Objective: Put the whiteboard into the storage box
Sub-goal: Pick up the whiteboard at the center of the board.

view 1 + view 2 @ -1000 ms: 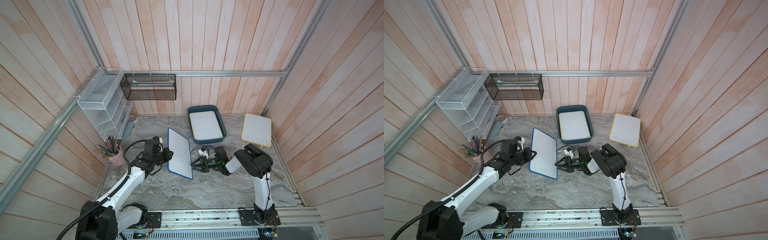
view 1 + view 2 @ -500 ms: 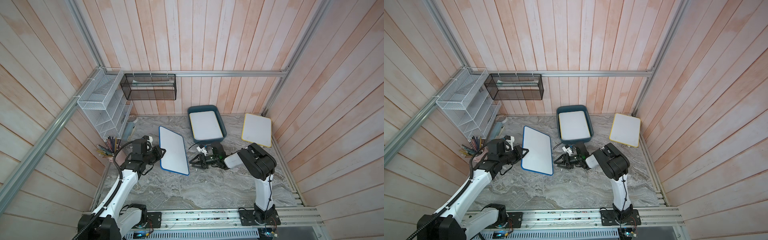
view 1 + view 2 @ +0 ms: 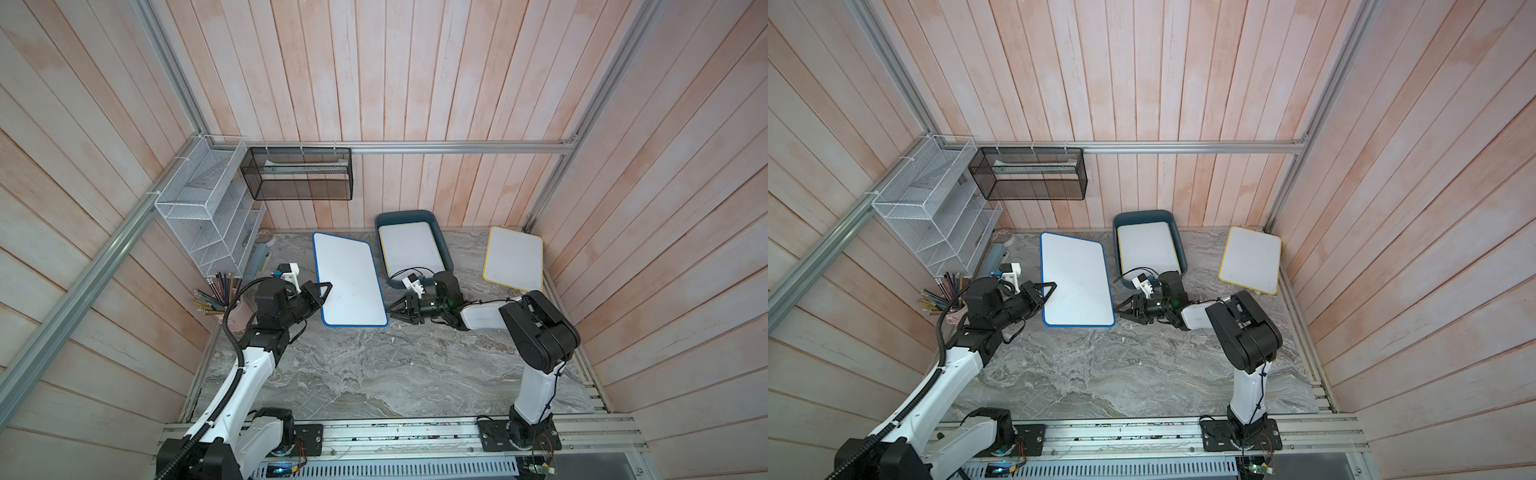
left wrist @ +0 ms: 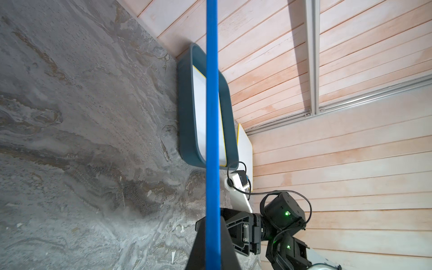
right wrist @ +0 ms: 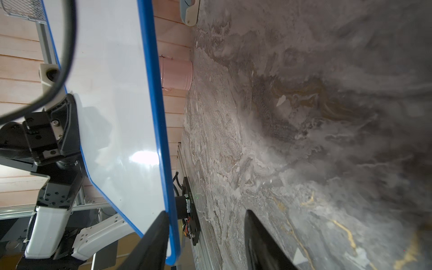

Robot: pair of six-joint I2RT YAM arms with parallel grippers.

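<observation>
The left jaws are clamping tight on the left long edge of the blue-framed whiteboard [image 3: 349, 286], holding it tilted and clear of the grey marbled surface [image 3: 374, 374]; in the left wrist view its blue rim [image 4: 212, 140] is running edge-on between the two fingers. The board is hanging just left of the storage box [image 3: 405, 216], outside it. The box is sitting against the back wall and already carrying a yellow-framed whiteboard [image 3: 411, 249] flat inside. The right jaws are standing roughly half apart and gripping nothing; they are pointing at the board's near right corner [image 5: 173, 233], which is lying just beside one finger [image 5: 154, 240]; whether they are touching I cannot tell. A second yellow-framed whiteboard [image 3: 514, 259] is lying near the right wall; a pink pencil cup [image 3: 239, 316] is standing behind the left arm.
</observation>
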